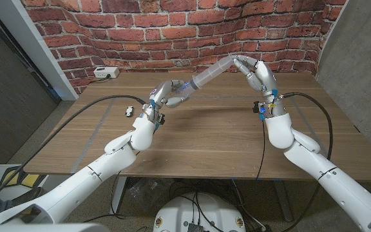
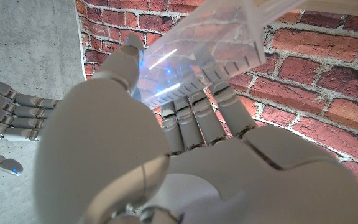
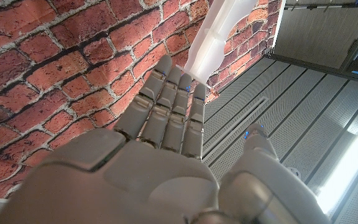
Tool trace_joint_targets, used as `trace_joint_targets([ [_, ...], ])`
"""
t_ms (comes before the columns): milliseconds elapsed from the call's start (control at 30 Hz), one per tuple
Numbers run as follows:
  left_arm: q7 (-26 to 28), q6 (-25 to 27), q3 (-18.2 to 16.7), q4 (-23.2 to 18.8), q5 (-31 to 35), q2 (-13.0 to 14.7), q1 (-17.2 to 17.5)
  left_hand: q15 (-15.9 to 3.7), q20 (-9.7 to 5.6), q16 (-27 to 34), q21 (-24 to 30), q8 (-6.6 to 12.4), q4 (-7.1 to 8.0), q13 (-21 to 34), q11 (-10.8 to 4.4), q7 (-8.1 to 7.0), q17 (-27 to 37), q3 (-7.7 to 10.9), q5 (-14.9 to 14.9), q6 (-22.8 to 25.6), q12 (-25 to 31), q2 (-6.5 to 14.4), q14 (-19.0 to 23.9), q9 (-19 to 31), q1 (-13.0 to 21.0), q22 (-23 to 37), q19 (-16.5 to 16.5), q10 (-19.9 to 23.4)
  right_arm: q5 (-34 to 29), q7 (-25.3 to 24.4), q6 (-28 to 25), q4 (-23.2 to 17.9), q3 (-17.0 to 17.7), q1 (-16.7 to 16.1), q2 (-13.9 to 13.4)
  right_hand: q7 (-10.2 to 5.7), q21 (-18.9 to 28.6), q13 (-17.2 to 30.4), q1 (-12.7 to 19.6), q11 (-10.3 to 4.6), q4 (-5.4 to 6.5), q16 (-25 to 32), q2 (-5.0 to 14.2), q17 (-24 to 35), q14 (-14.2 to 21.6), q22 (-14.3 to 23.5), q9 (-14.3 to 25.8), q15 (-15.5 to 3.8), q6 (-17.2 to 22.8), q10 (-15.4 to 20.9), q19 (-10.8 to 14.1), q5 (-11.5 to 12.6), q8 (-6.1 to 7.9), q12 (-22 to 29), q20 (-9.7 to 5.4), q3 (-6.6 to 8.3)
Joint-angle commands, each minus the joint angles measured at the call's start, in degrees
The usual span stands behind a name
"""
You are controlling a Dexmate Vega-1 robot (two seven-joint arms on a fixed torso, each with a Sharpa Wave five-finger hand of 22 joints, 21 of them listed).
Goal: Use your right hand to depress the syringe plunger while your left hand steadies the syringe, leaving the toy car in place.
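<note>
Two hands meet on one syringe, which slants above the far middle of the wooden bench, its lower end toward the left and its upper end toward the right. The left hand grips the lower part of the clear barrel, fingers wrapped around it; in the left wrist view the fingers curl under the transparent, graduated barrel with a blue glint showing through it. The right hand is raised at the far right of the syringe, its fingertips touching the upper, plunger end. In the right wrist view the fingers lie close together against the pale plunger end, with the thumb held apart; whether this hand pinches the plunger or only presses on it, I cannot tell. The toy car, small and dark with white, sits on the bench to the left, near the left arm's cable and well apart from both hands. A white box lies at the far left edge of the bench, against the brick wall.
</note>
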Motion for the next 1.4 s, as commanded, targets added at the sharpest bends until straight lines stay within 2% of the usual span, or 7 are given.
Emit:
trace_joint_targets([
  [33, -1.3, 1.8, 0.3, -1.1, 1.3, 0.4, -0.6, -3.28, -0.57, 0.1, 0.2, 0.13, 4.89, 0.3, -2.78, 0.78, 0.3, 5.03, 0.4, 6.0, 0.4, 5.8, 2.3, 0.2, 3.4, 0.3, 0.4, 3.1, -0.1, 2.5, -0.7, -0.7, -0.2, 0.4, -1.1, -0.03, 0.6, 0.2, 0.6, 0.23, 0.27, 0.4, 0.12, 0.2, 1.3, 0.2, 0.1, -0.28, 0.7, 1.0, 1.3, -0.2, 0.36, 0.2, -0.83, 0.47],
  [200, -1.3, 2.1, 0.2, -1.4, 1.8, 0.6, -0.8, -3.33, -0.51, 0.0, 0.2, 0.08, 4.90, 0.3, -2.66, 0.74, 0.3, 5.08, 0.4, 6.1, 0.3, 5.8, 2.1, 0.2, 3.4, 0.3, 0.3, 2.9, 0.2, 4.5, -1.3, -0.9, -0.4, 1.0, -2.0, -0.15, 0.7, 0.2, 0.6, -0.50, 0.42, 0.4, 0.38, 0.2, 2.0, 0.2, 0.1, -0.50, 1.3, 1.4, 2.0, -0.3, 0.30, 0.1, -1.22, 0.55],
  [300, -0.7, 1.8, 0.1, -1.3, 1.7, 0.5, -0.6, -3.30, -0.51, 0.0, 0.2, 0.03, 4.89, 0.3, -2.63, 0.89, 0.3, 5.11, 0.4, 6.0, 0.3, 5.9, 2.1, 0.2, 3.4, 0.3, 0.2, 3.0, 0.2, 5.1, -1.7, -1.0, -0.5, 1.2, -2.3, -0.17, 0.7, 0.2, 0.6, -0.17, 0.48, 0.4, 0.52, 0.2, 2.5, 0.2, 0.1, -0.62, 1.4, 1.8, 2.3, -0.4, 0.17, 0.1, -1.23, 0.60],
  [600, 2.5, -0.3, -0.4, 0.4, 0.9, -0.8, -0.1, -3.29, -0.52, 0.1, 0.2, -0.03, 4.88, 0.4, -2.56, 0.80, 0.3, 5.22, 0.5, 6.2, 0.3, 5.8, 2.3, 0.2, 3.3, 0.3, 0.2, 3.1, 1.4, 5.7, -2.5, -1.0, -0.5, 1.1, -2.2, -0.22, 1.7, 0.2, 0.6, 0.21, 0.52, 1.0, 0.49, 0.2, 6.3, 0.3, 0.1, -1.46, 3.3, 4.3, 5.8, -0.6, 0.16, 0.2, -1.91, 0.62],
  [1067, 3.3, -2.7, 0.0, 2.5, 0.5, -1.8, -1.4, -3.53, -0.53, 0.1, 0.3, -0.11, 4.86, 0.4, -2.63, 0.82, 0.3, 5.35, 0.5, 6.4, 0.2, 5.8, 2.5, 0.2, 3.2, 0.3, 0.2, 3.2, 2.2, 7.2, -3.0, -1.4, -0.9, 1.5, -2.7, -0.38, 1.6, 0.2, 0.8, 0.02, 0.45, 0.8, 0.41, 0.2, 7.1, 0.4, 0.1, -1.42, 4.5, 5.3, 6.3, -0.7, 0.18, 0.1, -1.92, 0.67],
  [1100, 3.4, -2.9, 0.0, 2.7, 0.5, -1.9, -1.5, -3.49, -0.56, 0.1, 0.3, -0.12, 4.86, 0.4, -2.64, 0.81, 0.3, 5.35, 0.5, 6.4, 0.2, 5.8, 2.5, 0.2, 3.2, 0.3, 0.2, 3.2, 2.3, 7.3, -3.0, -1.4, -0.9, 1.5, -2.6, -0.37, 1.6, 0.2, 0.8, -0.40, 0.45, 0.7, 0.44, 0.2, 7.1, 0.4, 0.1, -1.45, 4.5, 5.2, 6.4, -0.7, 0.15, 0.0, -1.93, 0.69],
  [1400, 3.9, -4.6, 0.3, 4.0, -0.1, -3.1, -2.6, -3.39, -0.54, 0.1, 0.4, -0.22, 4.86, 0.5, -2.67, 0.65, 0.3, 5.42, 0.4, 6.3, 0.1, 5.8, 2.5, 0.2, 3.1, 0.3, 0.1, 3.2, 2.6, 7.9, -2.7, -0.4, -1.8, 2.5, -2.2, -0.43, 1.5, 0.2, 0.9, 0.00, 0.46, 0.6, 0.55, 0.2, 7.2, 0.4, 0.1, -1.42, 4.6, 5.5, 6.4, -0.7, 0.02, -0.1, -1.92, 0.77],
])
